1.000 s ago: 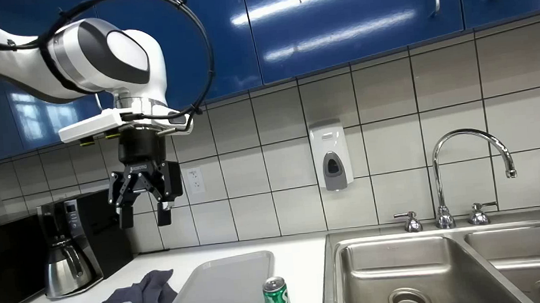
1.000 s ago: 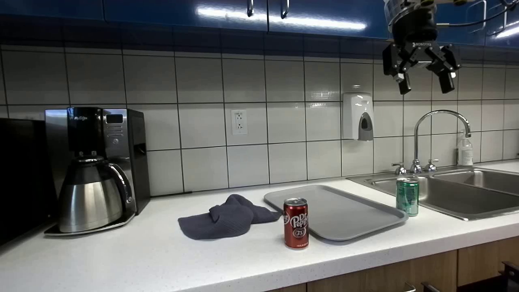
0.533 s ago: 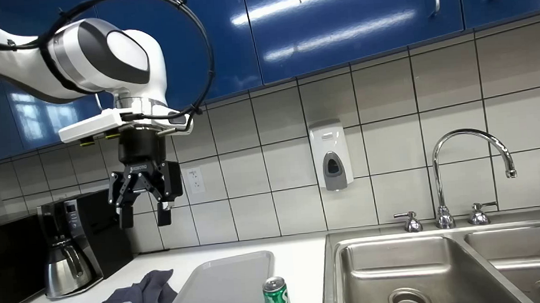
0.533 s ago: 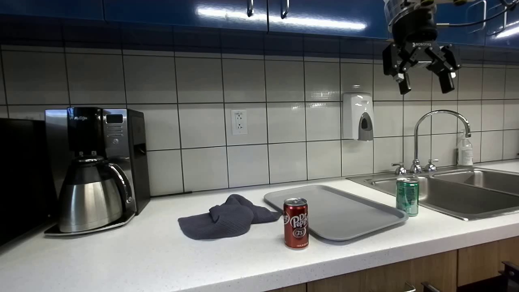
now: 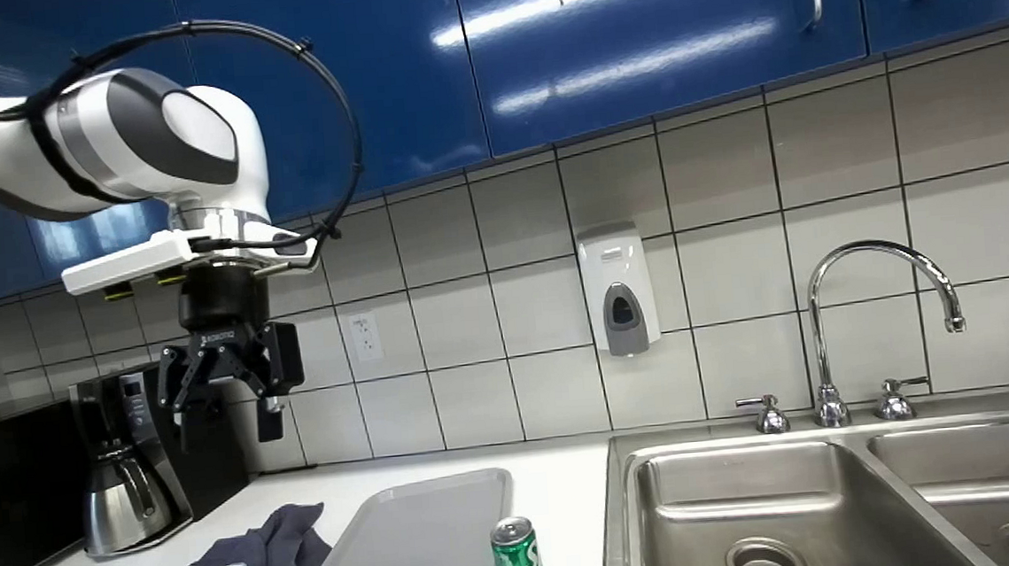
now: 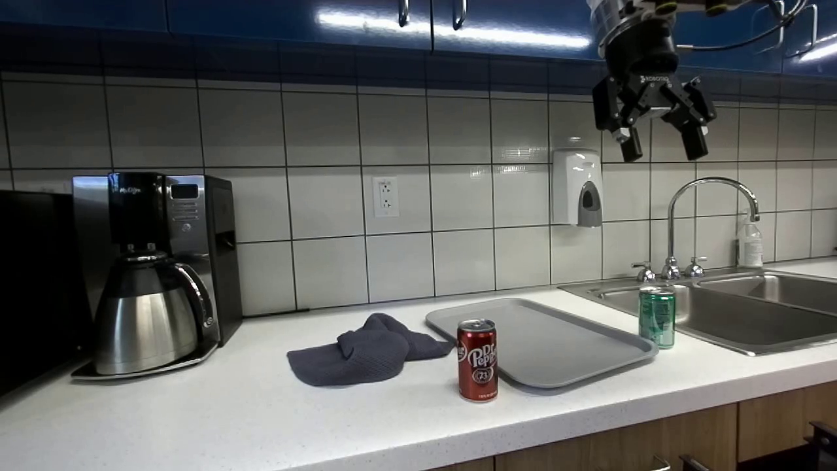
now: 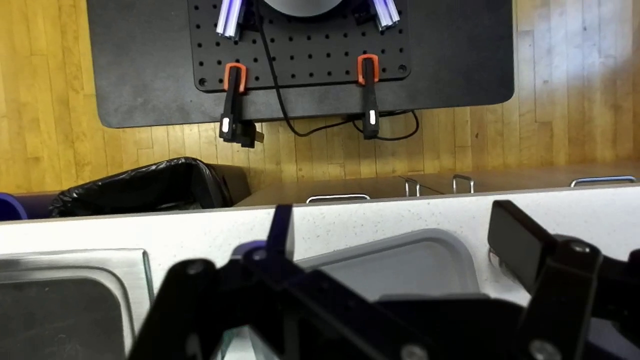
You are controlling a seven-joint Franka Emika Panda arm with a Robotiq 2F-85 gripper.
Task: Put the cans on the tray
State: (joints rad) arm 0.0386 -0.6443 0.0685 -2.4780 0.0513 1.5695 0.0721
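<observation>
Blue cupboards [image 6: 288, 26] run off the top of the frame above a tiled wall [image 6: 471, 203] and a white bench [image 6: 222, 418]. At lower centre in an exterior view, a red can [image 6: 477, 376] stands upright on the bench just beside a grey tray [image 6: 556, 340], hiding a bit of its rim; whether they touch, I cannot tell. A green can [image 6: 657, 320] stands upright at right, also on the bench, by the tray's right corner. In an exterior view where the arm [image 5: 174, 128] is cut off at upper left, the bottom edge slices away the lower parts of both cans and the tray. The fingers [image 6: 695, 142] hang released and spread apart, high above the bench; with the coffee maker [image 5: 201, 455] behind it, one is almost lost in black. In the wrist view they loom blurred across the lower half, covering much of the tray; neither can is clear. There too the sink [image 7: 70, 257] is cut off at lower left. A black box [image 6: 39, 288] at left is cut off, too dark to identify.
</observation>
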